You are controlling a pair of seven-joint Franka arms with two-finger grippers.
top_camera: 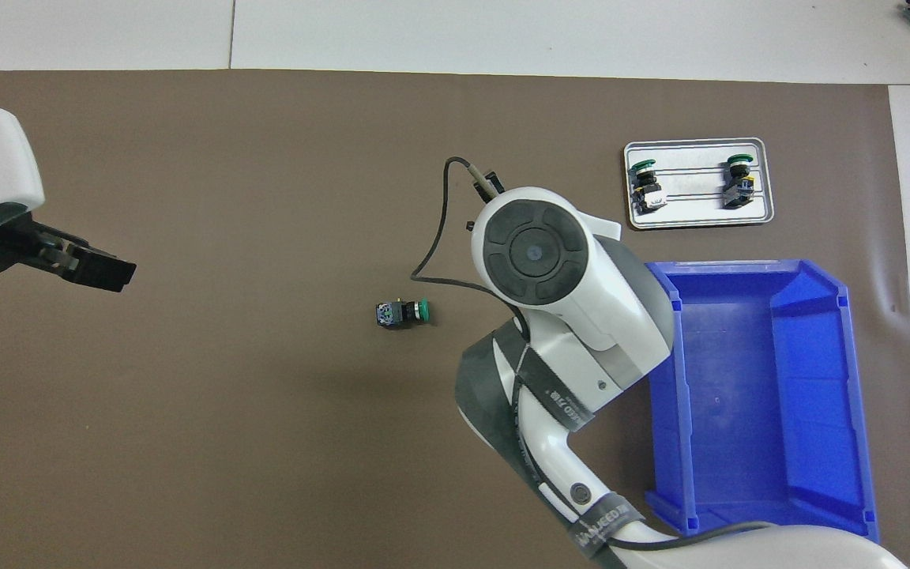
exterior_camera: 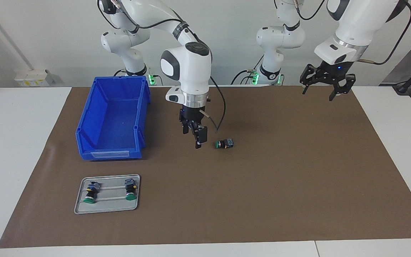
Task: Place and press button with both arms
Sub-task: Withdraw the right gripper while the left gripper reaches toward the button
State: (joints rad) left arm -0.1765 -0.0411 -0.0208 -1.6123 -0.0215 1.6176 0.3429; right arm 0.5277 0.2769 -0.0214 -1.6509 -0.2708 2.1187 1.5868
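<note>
One button (exterior_camera: 224,144) lies on its side on the brown mat near the middle, green cap toward the right arm's end; it also shows in the overhead view (top_camera: 402,312). My right gripper (exterior_camera: 192,137) is open and empty, raised over the mat between this button and the blue bin. Its own wrist hides it in the overhead view. My left gripper (exterior_camera: 318,94) is open and empty, high over the mat at the left arm's end; it also shows in the overhead view (top_camera: 99,273). Two more buttons (exterior_camera: 91,192) (exterior_camera: 131,190) lie on a grey tray (exterior_camera: 107,207).
A blue bin (exterior_camera: 110,154) stands empty toward the right arm's end, nearer to the robots than the tray. It also shows in the overhead view (top_camera: 664,411), as does the tray (top_camera: 700,222). White table borders the mat.
</note>
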